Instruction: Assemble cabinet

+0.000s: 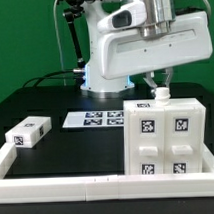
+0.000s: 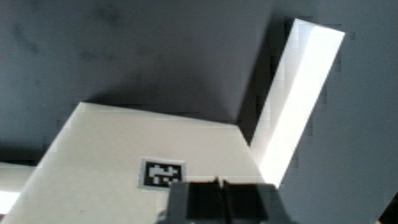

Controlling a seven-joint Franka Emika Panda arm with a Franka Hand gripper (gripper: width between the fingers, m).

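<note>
Overhead, the end effector point(image 1: 159, 90), closed on nothing, hangs above the cabinet point(image 1: 164, 143), its fingertips indistinct

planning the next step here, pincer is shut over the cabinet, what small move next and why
Probably raise the pincer clear of the cabinet: its jaws are shut on nothing, right at the cabinet's top, and a loose white block lies apart at the exterior view's left, not yet fitted.
</note>
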